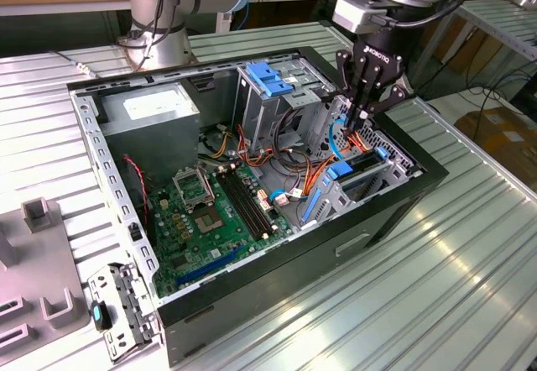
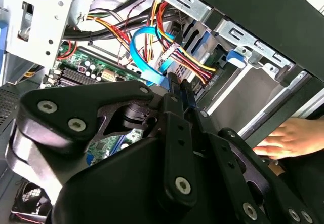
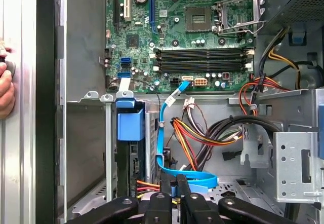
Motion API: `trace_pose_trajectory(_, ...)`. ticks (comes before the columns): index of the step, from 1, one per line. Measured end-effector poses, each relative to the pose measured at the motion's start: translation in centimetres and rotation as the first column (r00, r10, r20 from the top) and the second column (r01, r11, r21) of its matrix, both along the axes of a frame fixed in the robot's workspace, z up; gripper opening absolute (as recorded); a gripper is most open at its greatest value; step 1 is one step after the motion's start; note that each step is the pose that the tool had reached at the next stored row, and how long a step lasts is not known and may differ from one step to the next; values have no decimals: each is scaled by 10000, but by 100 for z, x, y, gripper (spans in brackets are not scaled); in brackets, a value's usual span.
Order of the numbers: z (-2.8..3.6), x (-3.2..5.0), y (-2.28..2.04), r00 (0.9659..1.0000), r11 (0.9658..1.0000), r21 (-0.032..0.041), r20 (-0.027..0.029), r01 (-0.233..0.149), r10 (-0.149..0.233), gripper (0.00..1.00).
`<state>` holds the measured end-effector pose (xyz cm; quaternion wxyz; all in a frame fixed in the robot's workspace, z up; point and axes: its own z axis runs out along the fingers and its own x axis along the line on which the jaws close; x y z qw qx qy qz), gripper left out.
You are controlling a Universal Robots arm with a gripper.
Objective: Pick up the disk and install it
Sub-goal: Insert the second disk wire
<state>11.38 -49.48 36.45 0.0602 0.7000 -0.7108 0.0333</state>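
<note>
The gripper [image 1: 359,122] hangs inside the open computer case [image 1: 201,297], low over the drive bay at the case's front corner. In both wrist views its fingers [image 3: 174,183] stand pressed narrow together on the end of the thin blue cable, the tips just beside the bundle of coloured wires [image 3: 195,135].

The disk [image 3: 130,127] already stands on edge in the bay beside the gripper, its blue tab [image 1: 341,171] at the bay's top, so by my reading the picking up is done and the disk is in its slot. Whether it is pushed fully home I cannot tell.

Beyond the bay lies the green circuit board [image 3: 182,31]. A person's hand [image 2: 291,137] is out beyond the case wall nearest the bay.
</note>
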Motion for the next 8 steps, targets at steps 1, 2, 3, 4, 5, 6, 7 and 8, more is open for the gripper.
trace_pose_trajectory(1, -1, 0, -3, 10000, 10000, 0, 0, 0, 0, 16)
trace_pose_trajectory(2, -1, 0, -10, 10000, 10000, -1, 0, 0, 0, 16)
trace_pose_trajectory(3, -1, -1, -22, 10000, 10000, 3, 0, 1, -1, 16)
trace_pose_trajectory(4, -4, -1, -43, 10000, 10000, 28, 1, 1, -1, 16)
trace_pose_trajectory(5, -5, -1, -57, 10000, 10000, 53, 3, 1, -1, 16)
trace_pose_trajectory(6, -6, 0, -59, 10000, 10000, 56, 6, 0, 0, 16)
trace_pose_trajectory(7, -6, 0, -59, 10000, 10000, 56, 10, 0, 0, 16)
trace_pose_trajectory(8, -6, 0, -59, 10000, 10000, 57, 13, 0, 0, 16)
